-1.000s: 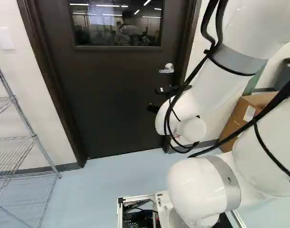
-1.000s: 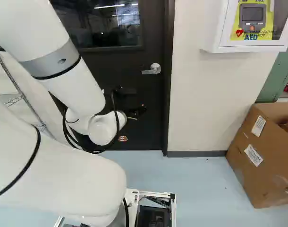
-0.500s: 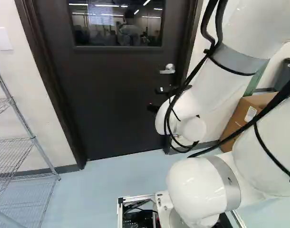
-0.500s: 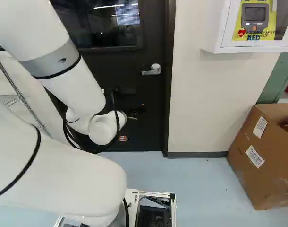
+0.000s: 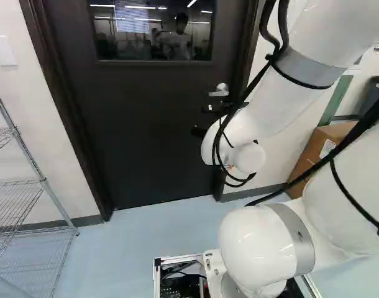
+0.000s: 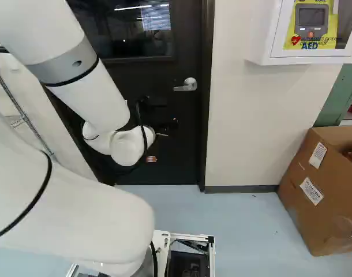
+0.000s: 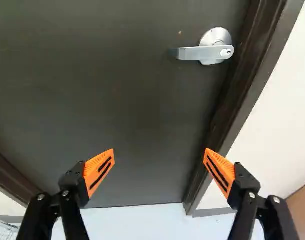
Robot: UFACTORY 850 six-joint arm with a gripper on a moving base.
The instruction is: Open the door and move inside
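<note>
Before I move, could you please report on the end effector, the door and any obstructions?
End effector open and empty. Door closed, lever handle ungripped. Nothing seen blocking the handle.

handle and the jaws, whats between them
Nothing stands between the handle and the wide-open jaws; the wrist view shows only a bare stretch of door there.

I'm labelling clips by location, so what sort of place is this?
Probably a workshop or lab room: a dark door with a window and lever handle, a wire shelf rack, and a defibrillator cabinet on the wall.
</note>
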